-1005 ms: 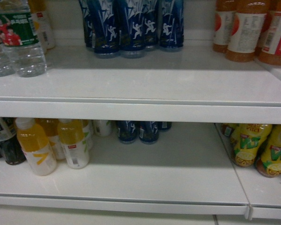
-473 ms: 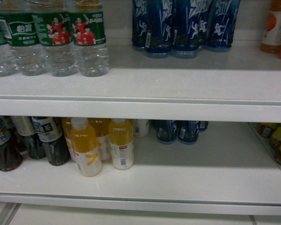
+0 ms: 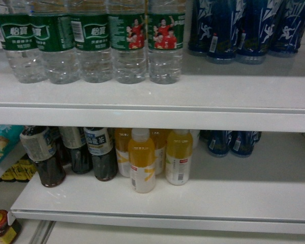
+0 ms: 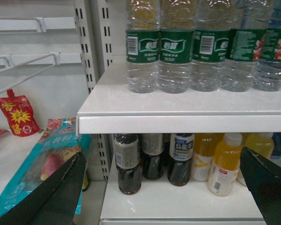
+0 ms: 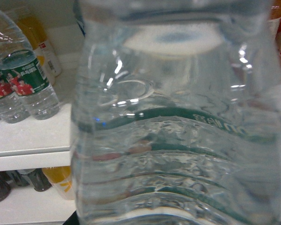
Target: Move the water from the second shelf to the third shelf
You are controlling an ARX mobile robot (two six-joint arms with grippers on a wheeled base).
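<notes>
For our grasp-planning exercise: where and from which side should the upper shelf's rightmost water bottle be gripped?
Probably grip the rightmost water bottle on its clear ribbed body below the label, from the shelf front: it stands upright, with a small gap toward the blue bottles but a neighbour tight on its left.

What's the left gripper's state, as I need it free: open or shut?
Open: on the left gripper, both dark fingers stand far apart, gripping nothing.

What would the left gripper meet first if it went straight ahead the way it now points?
Probably the white shelf edge, midway between the open left gripper fingers, with dark tea bottles just below and water bottles above; depth is unclear.
</notes>
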